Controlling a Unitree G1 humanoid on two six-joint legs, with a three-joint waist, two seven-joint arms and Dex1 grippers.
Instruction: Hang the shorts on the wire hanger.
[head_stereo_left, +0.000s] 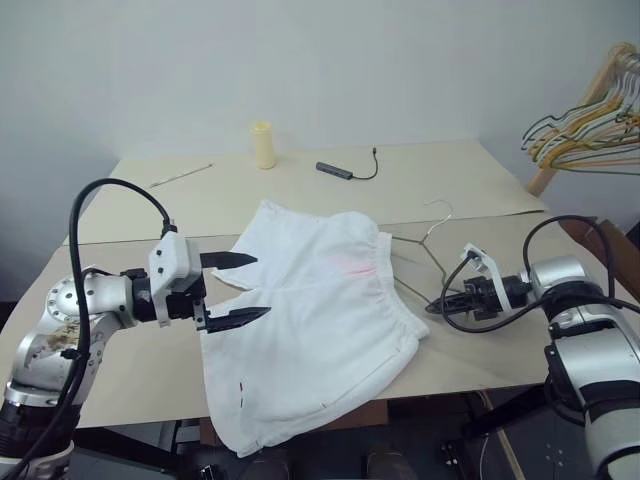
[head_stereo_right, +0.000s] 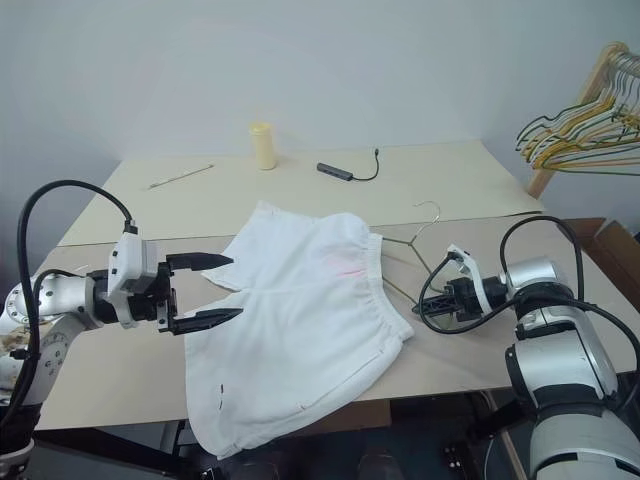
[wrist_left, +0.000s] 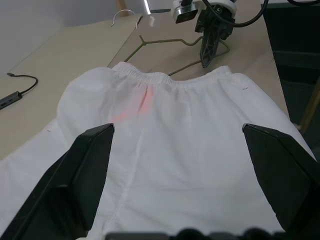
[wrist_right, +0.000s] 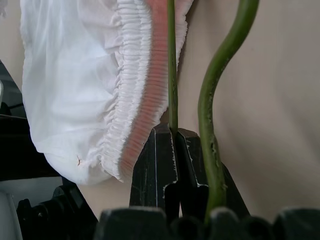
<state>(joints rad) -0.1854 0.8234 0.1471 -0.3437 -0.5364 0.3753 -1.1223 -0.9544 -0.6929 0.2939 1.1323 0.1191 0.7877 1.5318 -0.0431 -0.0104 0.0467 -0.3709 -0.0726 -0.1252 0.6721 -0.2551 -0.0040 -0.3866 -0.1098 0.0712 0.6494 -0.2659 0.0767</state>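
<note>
White shorts (head_stereo_left: 315, 315) spread flat on a beige table (head_stereo_left: 150, 370), waistband toward the robot's right, one leg hem drooping over the near edge. Olive-grey wire hanger (head_stereo_left: 415, 252) lying flat just beyond the waistband, partly tucked under it, long axis running along the waistband, hook pointing away toward the far edge. Right gripper (head_stereo_left: 434, 306) beside the waistband's near corner, fingers pinched shut on a hanger wire, clearly the closer arm. Left gripper (head_stereo_left: 238, 290) on the shorts' opposite side, spread wide, holding nothing, hovering over a leg hem.
</note>
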